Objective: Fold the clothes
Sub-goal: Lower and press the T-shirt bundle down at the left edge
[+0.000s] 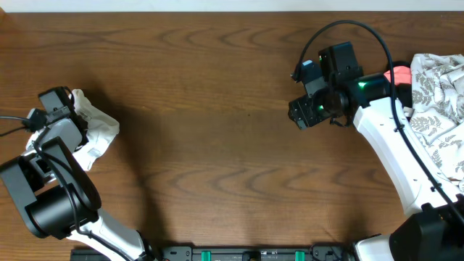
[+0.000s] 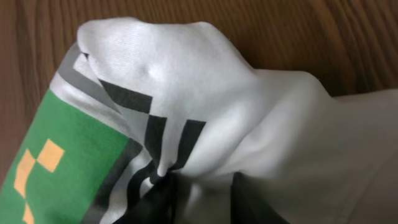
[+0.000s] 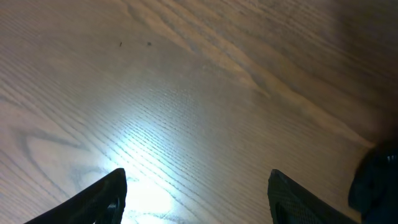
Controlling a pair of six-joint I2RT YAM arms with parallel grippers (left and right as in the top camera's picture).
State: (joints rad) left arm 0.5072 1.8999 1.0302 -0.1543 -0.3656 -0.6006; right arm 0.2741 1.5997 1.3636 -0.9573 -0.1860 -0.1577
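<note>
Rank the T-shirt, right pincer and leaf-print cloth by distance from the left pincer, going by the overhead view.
1. T-shirt: at the left pincer itself, far left.
2. Right pincer: across the table, right of centre.
3. Leaf-print cloth: far right edge, beyond the right arm.

Both arms: white links, bulky black joints. The right arm (image 1: pixel 395 141) bears a green light (image 1: pixel 360 85), a looping black cable (image 1: pixel 353 22) and a black right claw (image 3: pixel 196 186).

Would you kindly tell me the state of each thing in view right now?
Left hand: on the T-shirt, grip unclear.
T-shirt: bunched into a bundle, fabric between that hand's fingers.
Right hand: open, empty, above bare table.
Patterned cloth: crumpled heap at the table's right edge.
</note>
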